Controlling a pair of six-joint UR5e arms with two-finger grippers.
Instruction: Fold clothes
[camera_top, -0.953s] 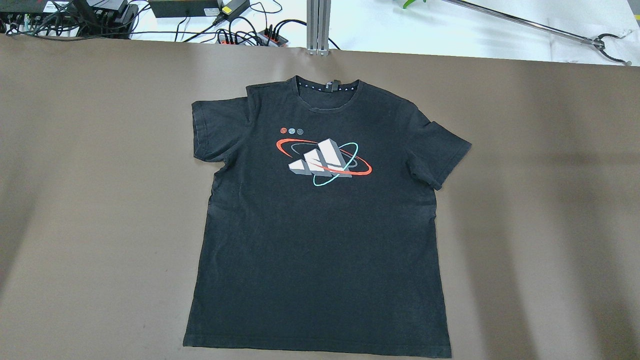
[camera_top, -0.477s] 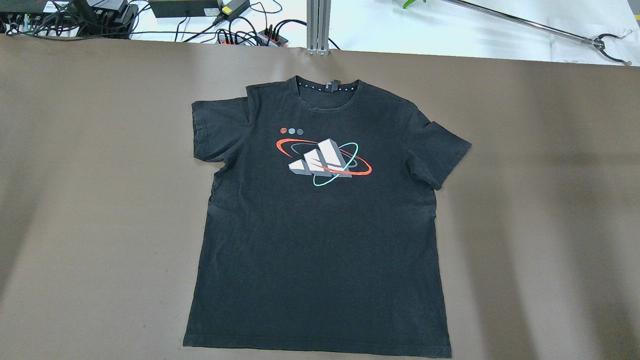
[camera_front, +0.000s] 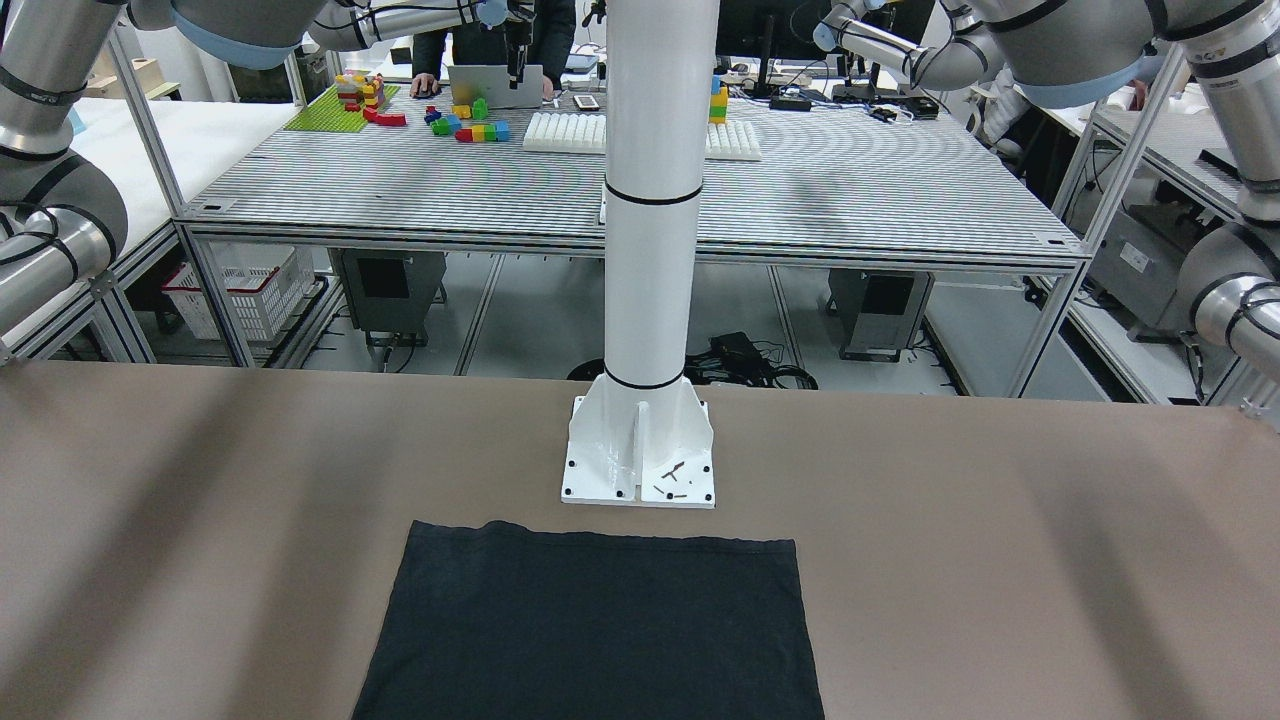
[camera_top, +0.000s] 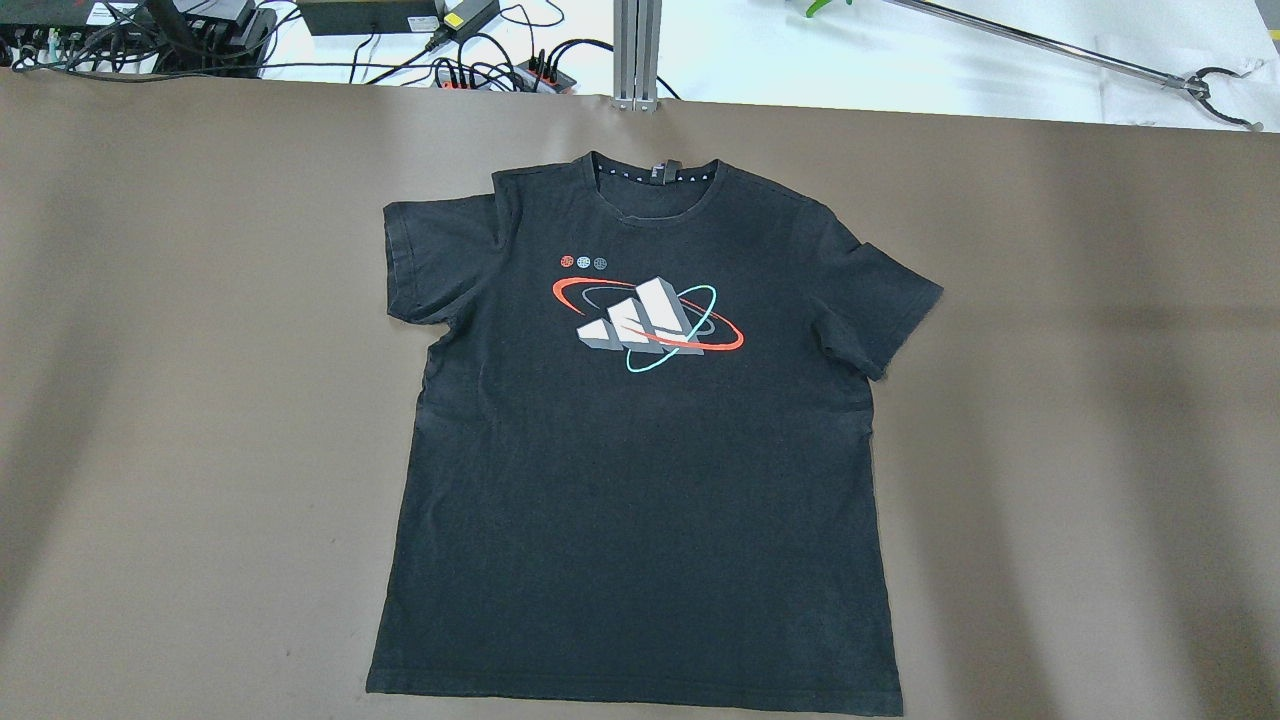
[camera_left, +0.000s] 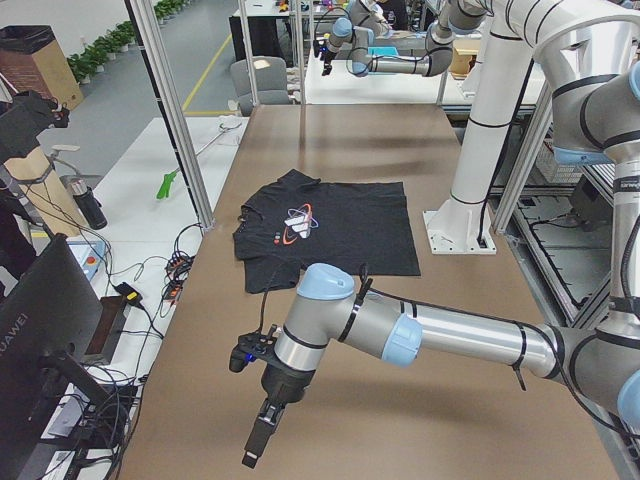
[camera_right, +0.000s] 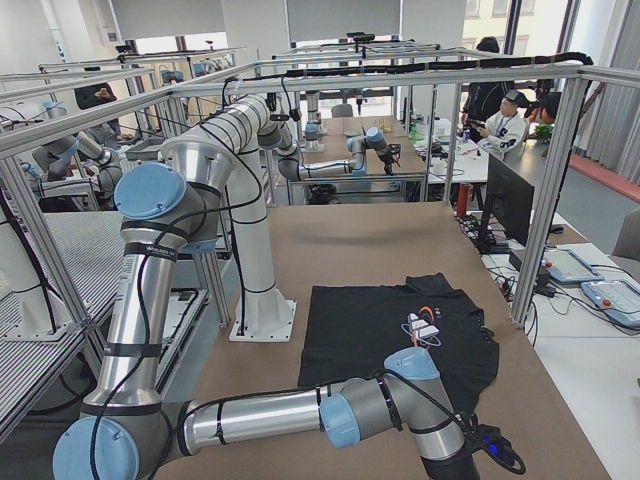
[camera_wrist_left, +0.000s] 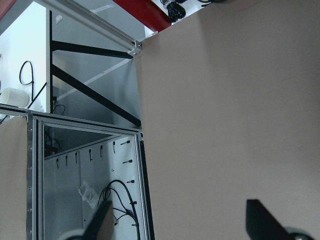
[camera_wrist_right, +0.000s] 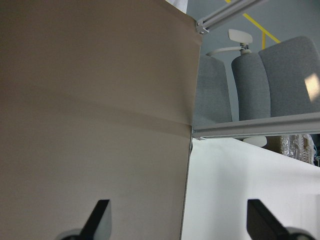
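A black T-shirt (camera_top: 640, 480) with a white, red and teal chest print lies flat and face up on the brown table, collar at the far edge. It also shows in the front-facing view (camera_front: 590, 630), the left view (camera_left: 350, 235) and the right view (camera_right: 370, 320). My left gripper (camera_wrist_left: 180, 220) is open and empty above the table's left end, far from the shirt; it points down in the left view (camera_left: 258, 440). My right gripper (camera_wrist_right: 180, 220) is open and empty over the table's right end. Neither gripper shows in the overhead view.
The white pillar (camera_front: 650, 200) stands on its base plate (camera_front: 638, 470) just behind the shirt's bottom hem. Cables and power strips (camera_top: 480, 60) lie beyond the far table edge. A metal post (camera_top: 637, 50) stands at the far edge near the collar.
The shirt has not moved. Only the arms' shadows on the table have shifted slightly.
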